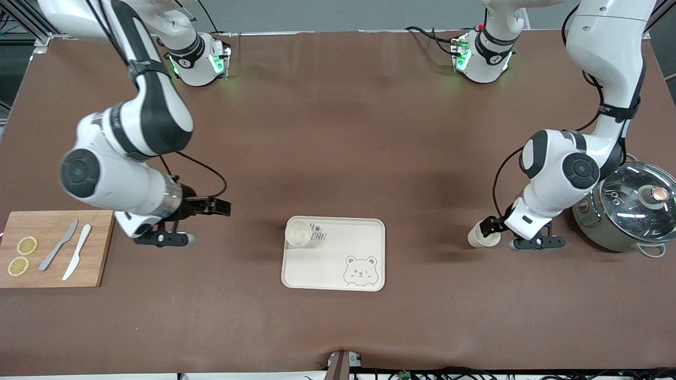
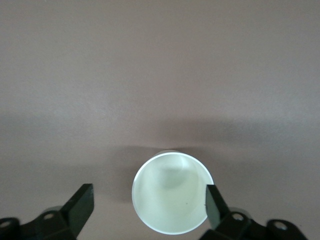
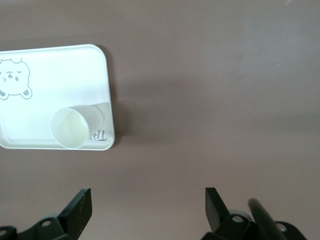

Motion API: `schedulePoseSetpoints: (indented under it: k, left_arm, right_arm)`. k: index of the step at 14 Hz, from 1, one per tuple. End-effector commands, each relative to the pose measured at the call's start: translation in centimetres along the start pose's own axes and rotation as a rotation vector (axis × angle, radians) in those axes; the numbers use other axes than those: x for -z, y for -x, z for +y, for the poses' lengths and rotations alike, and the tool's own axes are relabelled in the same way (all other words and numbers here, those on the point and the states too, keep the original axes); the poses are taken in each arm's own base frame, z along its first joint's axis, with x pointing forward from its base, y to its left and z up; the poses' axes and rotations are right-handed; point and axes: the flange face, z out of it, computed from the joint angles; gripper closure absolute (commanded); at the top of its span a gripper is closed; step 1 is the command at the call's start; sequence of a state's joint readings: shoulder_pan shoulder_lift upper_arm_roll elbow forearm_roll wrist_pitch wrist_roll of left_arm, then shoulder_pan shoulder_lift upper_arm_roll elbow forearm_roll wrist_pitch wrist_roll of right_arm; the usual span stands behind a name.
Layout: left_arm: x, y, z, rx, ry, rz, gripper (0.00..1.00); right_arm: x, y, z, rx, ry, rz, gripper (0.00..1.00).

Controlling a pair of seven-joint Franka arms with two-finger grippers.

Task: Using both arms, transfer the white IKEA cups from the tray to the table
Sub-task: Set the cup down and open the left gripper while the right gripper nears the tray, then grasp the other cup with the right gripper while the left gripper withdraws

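Since our left tool (image 1: 494,236) stands spread around the cup (image 1: 481,237) on the desk (image 1: 338,132), we should lift straight up. Our right tool (image 1: 182,226), fingers apart, moves toward the tray (image 1: 338,266) holding the second cup (image 1: 298,233).

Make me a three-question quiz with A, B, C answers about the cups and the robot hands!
1. Where is the cup that has not been moved?
A. On the cutting board
B. In a corner of the tray
C. Inside the pot

2. How many lemon slices lie on the cutting board?
A. Two
B. Four
C. None

3. How is the left hand at the other cup?
A. Shut tight on it
B. High above the tray
C. Open around it, cup standing on the table

Answers:
1 B: the cup sits in the tray corner toward the right arm's end.
2 A: two yellow slices show beside the knives.
3 C: the left wrist view shows one finger clear of the rim.
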State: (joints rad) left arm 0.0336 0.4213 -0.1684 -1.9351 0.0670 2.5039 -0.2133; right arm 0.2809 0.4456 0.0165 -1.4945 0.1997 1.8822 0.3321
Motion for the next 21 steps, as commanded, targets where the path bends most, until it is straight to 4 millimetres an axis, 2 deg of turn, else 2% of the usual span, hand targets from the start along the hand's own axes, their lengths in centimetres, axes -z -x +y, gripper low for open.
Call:
schedulePoseSetpoints:
  k: [1, 4, 6, 7, 8, 9, 10, 15, 16, 19, 21]
  left_arm:
    - [2.4, 0.1, -0.3, 0.003, -0.020, -0.004, 0.00]
    - [3.0, -0.6, -1.4, 0.002, -0.022, 0.010, 0.00]
    - [4.4, -1.3, -1.5, 0.010, -0.021, 0.036, 0.00]
    - [5.4, -1.3, -1.5, 0.009, -0.024, 0.040, 0.00]
    - [6.4, -1.3, -1.2, 0.009, -0.023, 0.035, 0.00]
    - [7.7, -1.6, -1.0, 0.008, -0.028, 0.026, 0.00]
    - [8.6, -1.8, -0.9, 0.009, -0.037, -0.003, 0.00]
    - [14.6, -4.0, -1.1, 0.031, -0.059, -0.059, 0.00]
    - [15.4, -4.3, -1.1, 0.032, -0.060, -0.060, 0.00]
    - [17.5, -4.6, -1.1, 0.040, -0.060, -0.037, 0.00]
    - [18.3, -4.5, -0.9, 0.032, -0.059, -0.025, 0.00]
  right_arm:
    - [-2.8, 0.0, -4.1, -0.051, -0.023, 0.073, 0.00]
    - [-5.6, 0.9, -7.8, -0.030, -0.027, 0.099, 0.00]
    - [-5.9, 1.2, -8.4, -0.038, -0.027, 0.099, 0.00]
    - [-7.0, 1.2, -8.4, -0.036, -0.017, 0.085, 0.00]
    - [-10.3, 1.5, -8.4, -0.022, 0.024, 0.053, 0.00]
    - [-12.6, 2.2, -8.8, -0.001, 0.066, 0.037, 0.00]
    - [-13.9, 2.2, -8.6, -0.005, 0.076, 0.025, 0.00]
    - [-13.2, 0.7, -8.0, -0.043, 0.012, 0.072, 0.00]
    - [-12.9, 0.2, -7.4, -0.055, 0.009, 0.076, 0.00]
    - [-15.2, -0.8, -6.4, -0.075, 0.005, 0.086, 0.00]
    - [-15.5, -1.2, -6.6, -0.091, -0.017, 0.115, 0.00]
